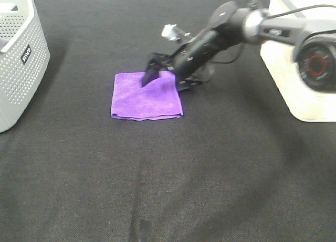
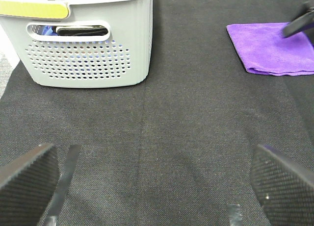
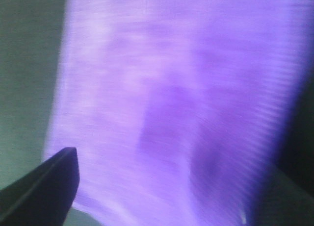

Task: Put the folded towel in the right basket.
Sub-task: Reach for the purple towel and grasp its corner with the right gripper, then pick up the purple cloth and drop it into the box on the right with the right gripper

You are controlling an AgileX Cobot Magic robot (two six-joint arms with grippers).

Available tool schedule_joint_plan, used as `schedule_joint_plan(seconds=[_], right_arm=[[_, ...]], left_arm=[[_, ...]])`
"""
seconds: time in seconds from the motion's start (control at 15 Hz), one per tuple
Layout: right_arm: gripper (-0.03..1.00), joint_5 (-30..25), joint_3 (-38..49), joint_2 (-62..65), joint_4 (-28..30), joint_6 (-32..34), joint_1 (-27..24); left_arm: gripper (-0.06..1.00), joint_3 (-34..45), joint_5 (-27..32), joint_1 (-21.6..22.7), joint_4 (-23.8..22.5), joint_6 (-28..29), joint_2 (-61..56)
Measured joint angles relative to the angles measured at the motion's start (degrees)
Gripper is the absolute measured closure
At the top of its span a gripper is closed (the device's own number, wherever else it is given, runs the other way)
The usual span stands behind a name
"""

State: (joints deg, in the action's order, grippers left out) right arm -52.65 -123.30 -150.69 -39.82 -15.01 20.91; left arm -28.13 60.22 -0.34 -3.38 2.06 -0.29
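The right arm (image 1: 226,27) reaches in from the right side, sloping down toward the middle. Its wrist is pitched forward, so the right gripper (image 1: 163,82) points downward with the jaws parted; its wrist view is blurred. The left gripper (image 2: 154,187) sits high and level, jaws spread wide, with both textured pads (image 2: 27,182) showing.

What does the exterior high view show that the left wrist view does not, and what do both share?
Only exterior high: the right basket, cream-white, at the right edge. Only left wrist: the left gripper, open, and dark items inside the grey perforated basket. Both: the folded towel lying flat on the black cloth, and that grey basket.
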Motion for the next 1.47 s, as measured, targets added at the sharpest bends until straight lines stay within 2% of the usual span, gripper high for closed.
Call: schedule_joint_plan(seconds=[0.07,0.2,0.27,0.4,0.47,0.53,0.6,0.73,0.8,1.0,1.07,1.13,1.33,1.47], right_arm=[[0.15,1.26,0.0,-0.34,-0.92,0.0,2.69],[0.23,2.75,0.0,-0.63,-0.97,0.0,4.41],[0.31,3.21,0.0,-0.74,-0.57,0.0,4.58],[0.61,3.9,0.0,-1.32,0.23,0.06,4.58],[0.8,4.07,0.0,-1.32,1.09,0.17,4.58],[0.86,4.18,0.17,-0.57,2.64,0.11,4.81],[0.86,3.9,0.29,0.23,4.07,0.11,4.98],[0.86,-1.89,-0.8,3.38,8.19,0.17,5.16],[0.86,-1.89,-0.8,3.38,8.19,0.17,5.16],[0.86,-11.75,-9.28,11.46,10.6,0.17,3.84],[0.86,-15.24,-13.81,15.53,13.29,0.17,2.18],[0.86,-16.21,-16.44,17.42,15.76,0.29,0.69],[0.86,-16.67,-18.16,23.38,26.13,2.92,-6.47],[0.86,-16.79,-18.16,26.59,30.25,3.55,-13.69]], left_arm=[[-0.04,0.0,0.0,0.0,0.0,0.0,0.0],[-0.04,0.0,0.0,0.0,0.0,0.0,0.0],[-0.04,0.0,0.0,0.0,0.0,0.0,0.0],[-0.04,0.0,0.0,0.0,0.0,0.0,0.0],[-0.04,0.0,0.0,0.0,0.0,0.0,0.0],[-0.04,0.0,0.0,0.0,0.0,0.0,0.0],[-0.04,0.0,0.0,0.0,0.0,0.0,0.0],[-0.04,0.0,0.0,0.0,0.0,0.0,0.0],[-0.04,0.0,0.0,0.0,0.0,0.0,0.0],[-0.04,0.0,0.0,0.0,0.0,0.0,0.0],[-0.04,0.0,0.0,0.0,0.0,0.0,0.0],[-0.04,0.0,0.0,0.0,0.0,0.0,0.0],[-0.04,0.0,0.0,0.0,0.0,0.0,0.0],[-0.04,0.0,0.0,0.0,0.0,0.0,0.0]])
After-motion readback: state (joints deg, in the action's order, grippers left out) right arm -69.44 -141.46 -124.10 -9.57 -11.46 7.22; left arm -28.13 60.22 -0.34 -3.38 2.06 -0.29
